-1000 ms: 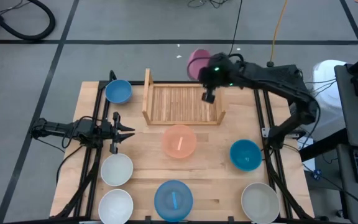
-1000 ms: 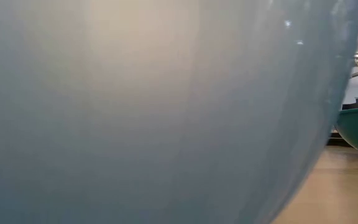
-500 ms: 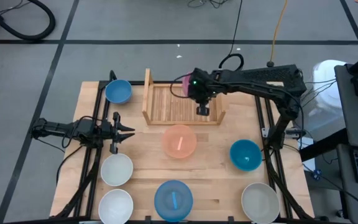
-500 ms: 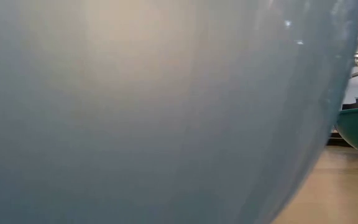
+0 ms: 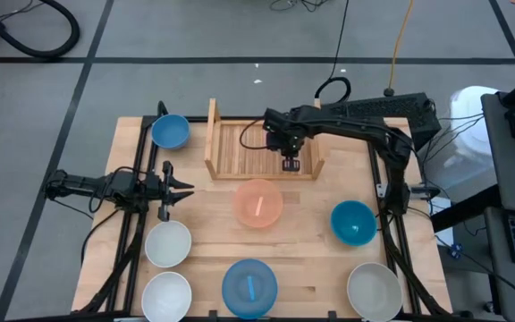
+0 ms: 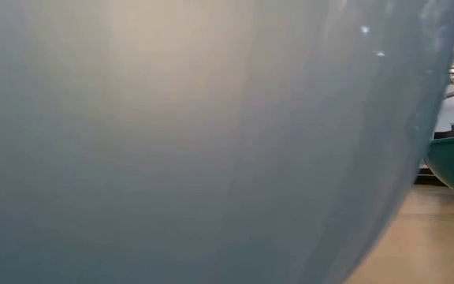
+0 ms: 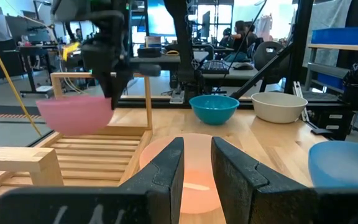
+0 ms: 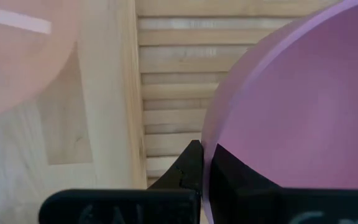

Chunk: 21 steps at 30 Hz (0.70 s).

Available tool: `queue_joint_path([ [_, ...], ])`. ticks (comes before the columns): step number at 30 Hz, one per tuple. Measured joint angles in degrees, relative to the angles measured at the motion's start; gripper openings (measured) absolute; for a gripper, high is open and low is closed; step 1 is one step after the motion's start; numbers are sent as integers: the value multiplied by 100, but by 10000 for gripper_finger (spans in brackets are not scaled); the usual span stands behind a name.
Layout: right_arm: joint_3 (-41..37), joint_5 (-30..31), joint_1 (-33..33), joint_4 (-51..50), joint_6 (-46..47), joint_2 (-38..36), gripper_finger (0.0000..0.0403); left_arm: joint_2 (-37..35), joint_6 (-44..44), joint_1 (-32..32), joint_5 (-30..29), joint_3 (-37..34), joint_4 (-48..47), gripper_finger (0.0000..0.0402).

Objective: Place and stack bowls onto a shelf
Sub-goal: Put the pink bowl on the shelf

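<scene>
My right gripper [image 5: 291, 161] is over the light-wood shelf [image 5: 240, 148] and is shut on a pink bowl [image 7: 73, 115], which the arm hides in the high view. My left gripper [image 5: 188, 188] waits open and empty at the table's left, pointing at the peach bowl [image 5: 257, 202], which rests on its base just in front of the shelf. Other bowls rest on the table: blue [image 5: 170, 131], teal [image 5: 353, 222], two white [image 5: 168, 243], a second blue [image 5: 249, 286] and grey-beige [image 5: 374, 291]. My right gripper pinches the pink bowl's rim [image 8: 205, 168], one finger [image 8: 190, 163] outside the wall and one inside. The fingers come from above, pointing down. The bowl hangs open side up, close above the shelf's slats [image 7: 86, 149]; whether it touches them I cannot tell.
The shelf's upright side boards [image 5: 211, 134] stand at its left and right ends. A blue bowl [image 6: 211, 142] right in front of the low camera blocks nearly all of that view. Beyond the table are desks and people.
My right gripper has come almost straight down over the shelf, carrying the pink bowl with it. The bowl now hangs low over the slats.
</scene>
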Motion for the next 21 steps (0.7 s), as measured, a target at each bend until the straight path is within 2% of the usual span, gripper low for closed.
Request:
queue_joint_path([
  [8, -50, -2, -129, -115, -1, 334, 0, 0, -1, -1, 0, -1, 0, 88],
  [21, -752, 27, -341, -20, 32, 329, 1, 0, -10, 0, 0, 0, -2, 88],
])
